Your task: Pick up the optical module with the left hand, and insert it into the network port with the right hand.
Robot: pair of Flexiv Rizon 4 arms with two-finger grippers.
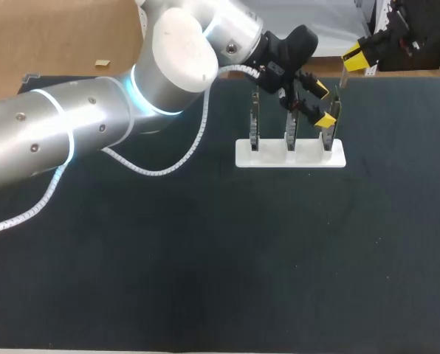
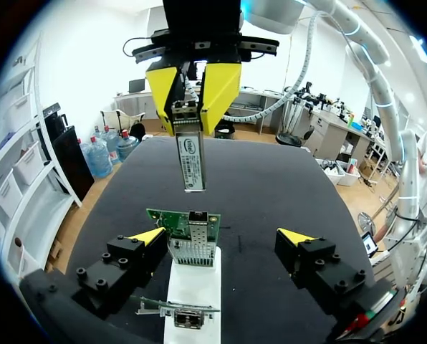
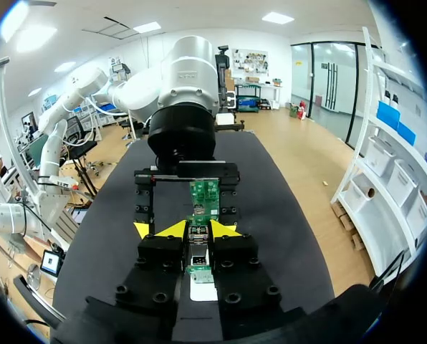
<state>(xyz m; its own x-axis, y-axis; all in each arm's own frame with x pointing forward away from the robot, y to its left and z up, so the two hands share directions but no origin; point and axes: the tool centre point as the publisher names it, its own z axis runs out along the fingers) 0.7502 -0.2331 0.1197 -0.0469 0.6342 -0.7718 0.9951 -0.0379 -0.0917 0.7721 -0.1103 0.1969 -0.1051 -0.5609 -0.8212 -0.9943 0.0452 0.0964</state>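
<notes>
**Head view.** The left gripper (image 1: pixel 322 103) stands over the end card of the white holder (image 1: pixel 264 156). Its fingers are spread wide and hold nothing. The right gripper (image 1: pixel 356 57) is beyond it and apart from it, with the optical module (image 1: pixel 342 76) clamped at its tips.

**Left wrist view.** The network card (image 2: pixel 165 219) and its network port (image 2: pixel 197 218) sit between the left gripper's spread fingers. Whether a fingertip touches the card edge cannot be determined. The optical module hangs ahead of the port, clear of it and not yet seated.

**Right wrist view.** The optical module lies between the right gripper's fingers, pinched from both sides. The network card is directly ahead of the tips and appears roughly in line.

**Procedure (judgement).**
- Square the module's nose to the port opening before advancing.
- Feed straight along the port axis, because a tilted entry is likely to jam or flex the card.
- Keep the left fingers clear of the insertion path.
</notes>
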